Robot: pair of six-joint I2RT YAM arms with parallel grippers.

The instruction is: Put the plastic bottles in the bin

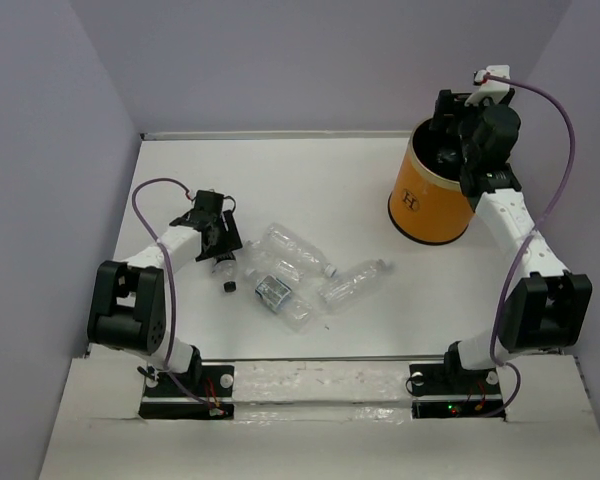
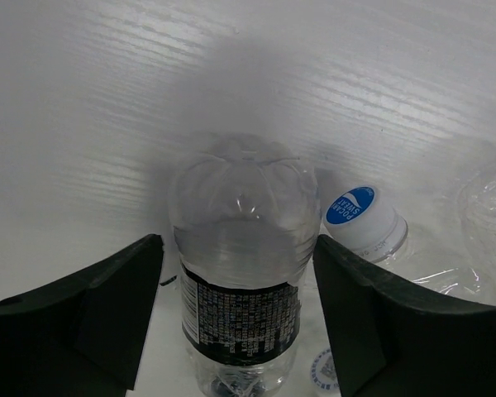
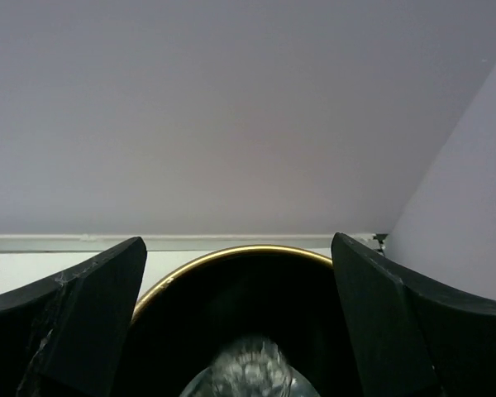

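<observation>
Logging your left tool (image 2: 236, 240) spread wide, straddling one plastic bottle (image 2: 240, 289) near the counter's (image 1: 380, 330) left edge. Your right tool (image 3: 238, 240) is also wide, above the bin (image 1: 425, 205) by the far right corner; a clear bottle (image 3: 246, 368) shows in its mouth. Mid-counter lie the other bottles (image 1: 300, 272).

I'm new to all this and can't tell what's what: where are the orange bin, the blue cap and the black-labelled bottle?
Bin (image 1: 435, 212): top view, orange side wall.
Blue cap (image 2: 352, 206): left wrist view, its printed top.
Bottle (image 2: 240, 248): left wrist view, clear body above the black label.
</observation>
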